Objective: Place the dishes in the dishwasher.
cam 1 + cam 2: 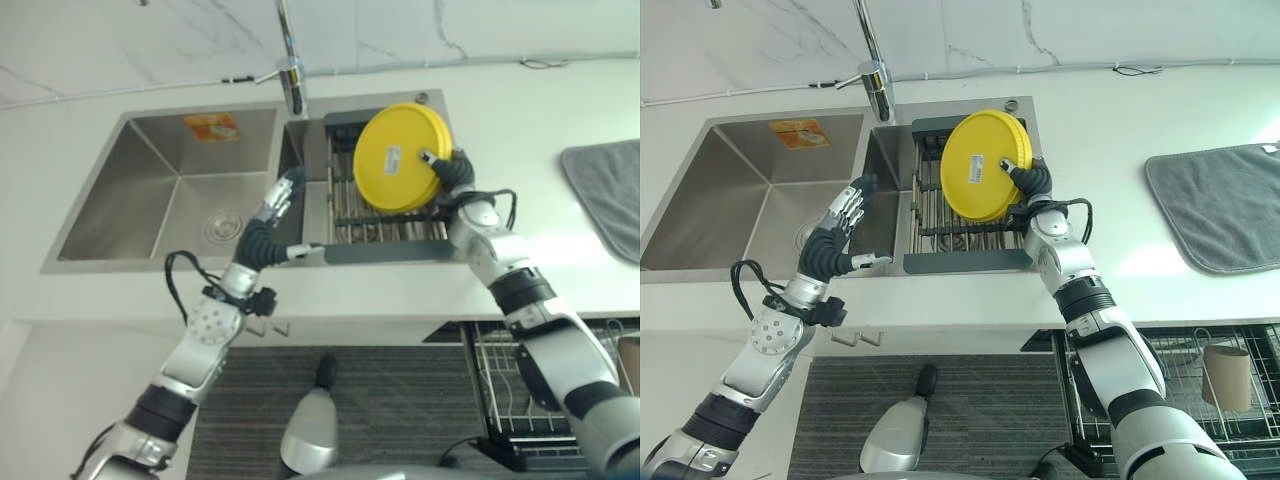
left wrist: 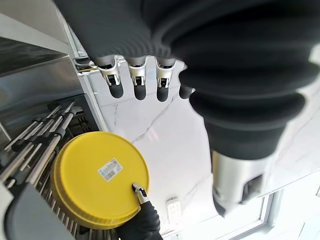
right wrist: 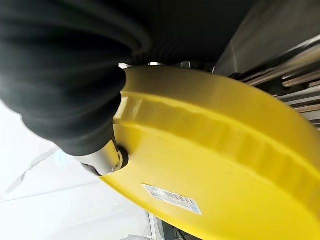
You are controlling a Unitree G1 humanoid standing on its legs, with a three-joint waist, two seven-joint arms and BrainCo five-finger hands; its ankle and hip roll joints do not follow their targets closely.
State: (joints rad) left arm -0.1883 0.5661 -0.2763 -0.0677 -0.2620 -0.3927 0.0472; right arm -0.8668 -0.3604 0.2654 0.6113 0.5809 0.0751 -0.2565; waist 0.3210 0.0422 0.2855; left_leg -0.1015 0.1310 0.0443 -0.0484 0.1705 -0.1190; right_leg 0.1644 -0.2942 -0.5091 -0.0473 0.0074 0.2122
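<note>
White countertop [image 1: 560, 90] running across the scene, with marbled white wall [image 1: 150, 40] behind. Stainless double sink [image 1: 150, 190] set into the counter; orange sticker [image 1: 212, 127] on the back wall of the larger basin, round drain [image 1: 224, 225] in its floor. Chrome faucet [image 1: 291, 75] mounted behind the divider between basins. Dark-framed dish rack [image 1: 385, 245] with metal rods seated in the smaller basin. Grey mat [image 1: 608, 190] lying on the counter well to the right. Grey wood-look floor below the counter edge; pulled-out wire basket [image 1: 1230, 400] at lower right, brown cup [image 1: 1228, 376] standing in it.

Yellow plate [image 1: 402, 157] held on edge above the rack, underside with label facing the camera. Right hand [image 1: 447, 166] clamped on the plate's right rim, thumb pressed on the underside, fingers behind. Left hand [image 1: 277, 203] raised over the sink divider, just left of the rack, fingers straight and released, grasping nothing.
</note>
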